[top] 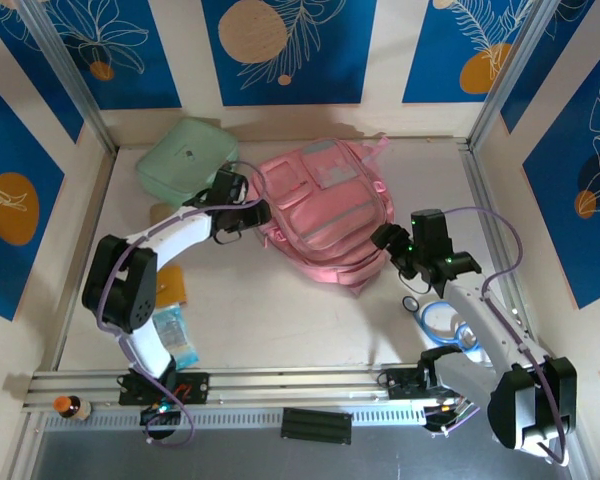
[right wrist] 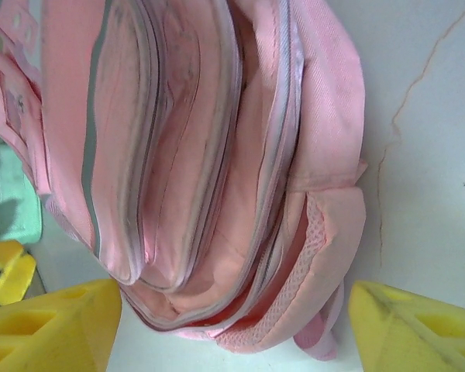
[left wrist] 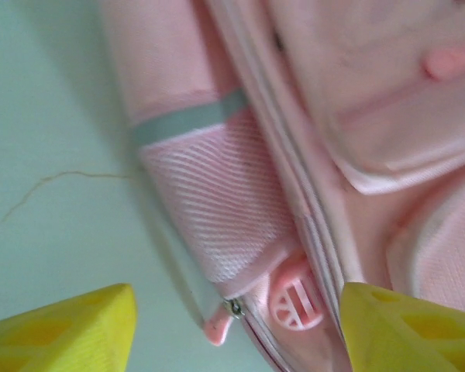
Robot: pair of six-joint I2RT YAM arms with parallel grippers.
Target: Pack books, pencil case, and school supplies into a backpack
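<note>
The pink backpack lies flat in the middle of the table. My left gripper is at its left edge and stands open. Between the yellow fingers of the left gripper are a zipper pull and a pink buckle, neither of them gripped. My right gripper is open at the backpack's lower right corner, which sits between its spread fingers. A tan oblong piece, apparently the pencil case, lies partly under the left arm. The books are out of view.
A mint-green square case lies at the back left, close to the backpack's side. A pale blue packet sits near the left arm's base. A blue-rimmed round thing and a small ring lie by the right arm. Metal rails edge the table.
</note>
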